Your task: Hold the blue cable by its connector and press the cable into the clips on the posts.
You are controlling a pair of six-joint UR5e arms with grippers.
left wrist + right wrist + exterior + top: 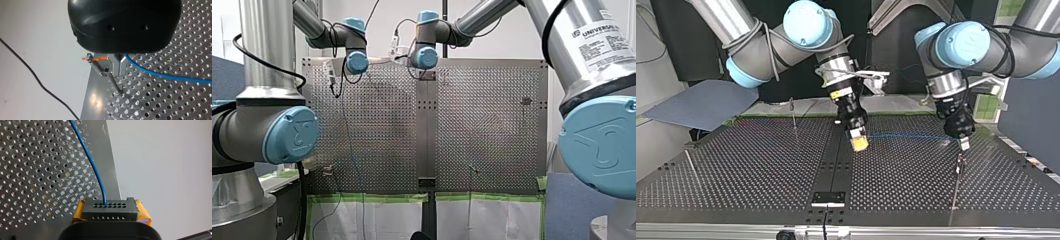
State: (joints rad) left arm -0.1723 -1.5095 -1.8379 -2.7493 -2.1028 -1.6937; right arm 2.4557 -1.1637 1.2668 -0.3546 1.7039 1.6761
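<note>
The blue cable runs taut just above the perforated table between my two grippers. My right gripper is shut with its yellow pads on the black connector, and the cable leaves the connector's face. In the top view this gripper hangs near the table's middle strip. My left gripper has its metal fingers shut on the cable. Beside them stands a thin post with an orange-marked clip. The cable is apart from that clip. My left gripper is just above the post.
Two more thin posts stand at the top view's left. A black bracket sits on the middle strip near the table's edge. A black lead hangs beyond the table's edge in the left wrist view.
</note>
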